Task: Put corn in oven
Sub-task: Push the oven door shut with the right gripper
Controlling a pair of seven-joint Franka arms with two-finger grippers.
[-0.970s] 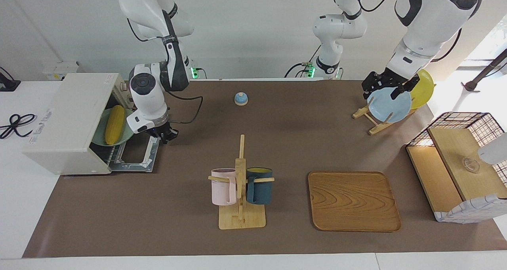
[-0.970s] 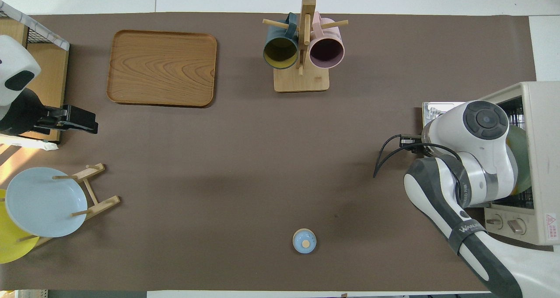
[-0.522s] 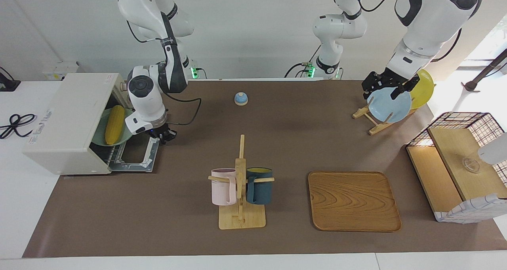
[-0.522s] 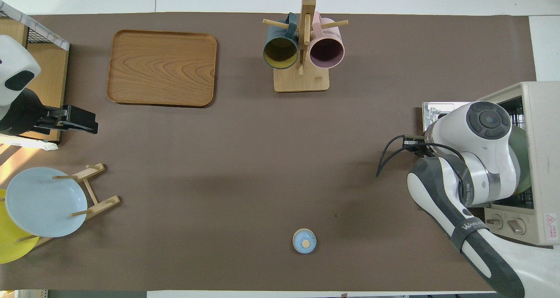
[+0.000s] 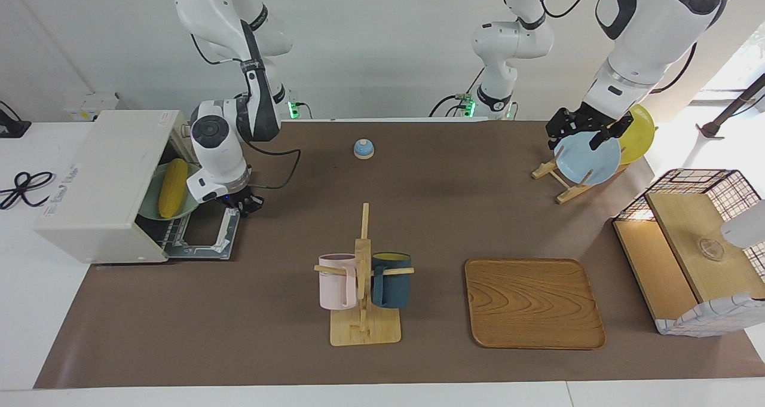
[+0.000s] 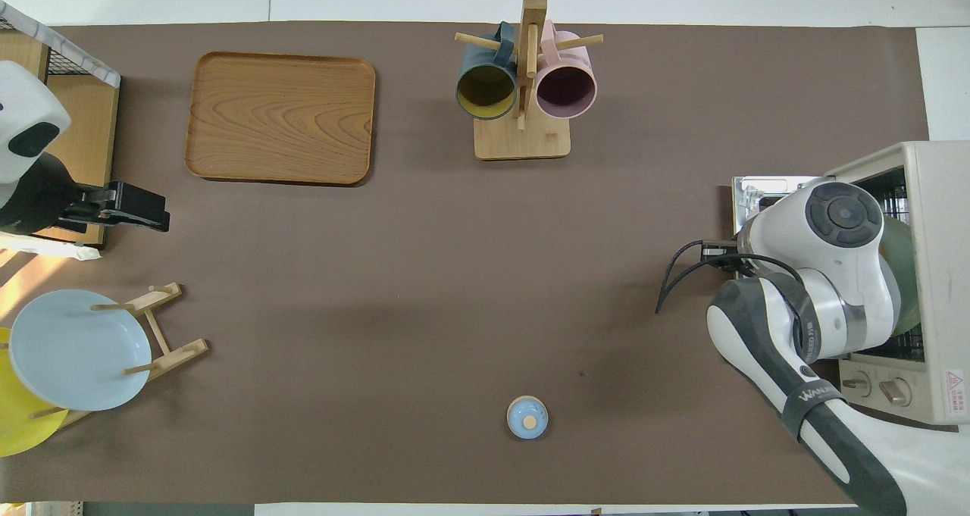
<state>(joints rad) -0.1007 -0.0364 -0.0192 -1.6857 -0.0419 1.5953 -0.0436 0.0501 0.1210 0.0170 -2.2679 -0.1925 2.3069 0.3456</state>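
One camera sat high across the table (image 5: 382, 359) and faced the two robots, so their bases stood along the top of its picture and the whole brown mat showed from a fair way off. The other hung high over the robots' own end and looked forward and steeply down. Both took in the same tabletop, half a turn apart: the oven (image 5: 98, 186) lay at one picture's left edge and the other's right, as did the wire basket (image 6: 523, 84).
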